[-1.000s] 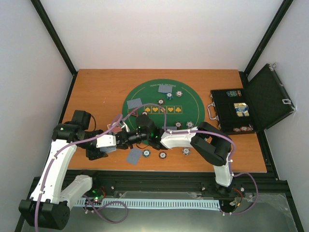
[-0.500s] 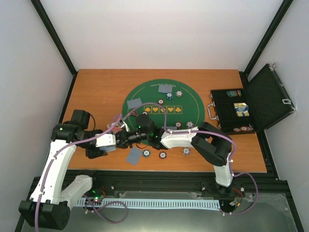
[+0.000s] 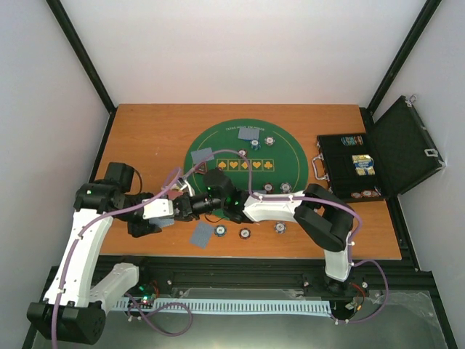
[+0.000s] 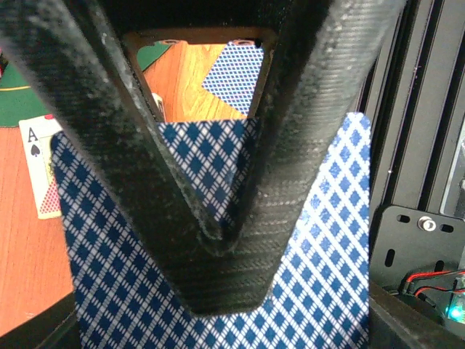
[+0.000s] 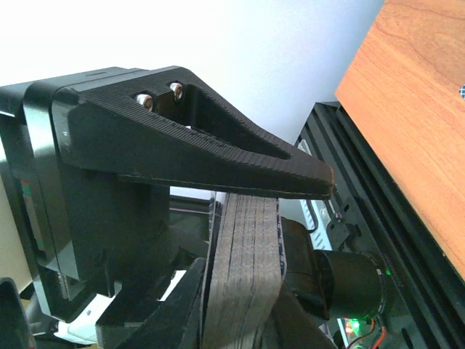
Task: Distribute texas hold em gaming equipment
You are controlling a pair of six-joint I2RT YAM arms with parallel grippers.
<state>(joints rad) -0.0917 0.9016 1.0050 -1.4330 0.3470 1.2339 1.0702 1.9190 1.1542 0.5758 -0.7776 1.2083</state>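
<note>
Found both arms meeting low over the desk [image 3: 145, 138], just in front of the green mat [image 3: 290, 156].

Logged the right tool [image 3: 210, 205] clamped on the deck [image 5: 243, 276], stack edges showing between its fingers in the right wrist view.

Logged the left tool [image 4: 218, 251] still fairly wide open, a finger's V shape over the blue-diamond back of the top card [image 4: 320, 240]. Read as a grip on the whole deck by its side edges.

Placed the deck dead ahead of the left tool, at its very tips, with the right tool just to the right of it; tools tip to tip along a left-right line. Judged its long axis roughly in line with the left fingers; not certain.

Counted backs already down: near card [image 3: 203, 234], left card [image 3: 203, 155], far card [image 3: 251, 134]. Noted chips [image 3: 245, 233] beside the near card, an ace of spades [image 4: 38, 156] face up, and the black case [image 3: 341, 171] open, well apart at right.

Judged next: open the right tool and let go, while the left tool holds the deck. Left arm already has it.
</note>
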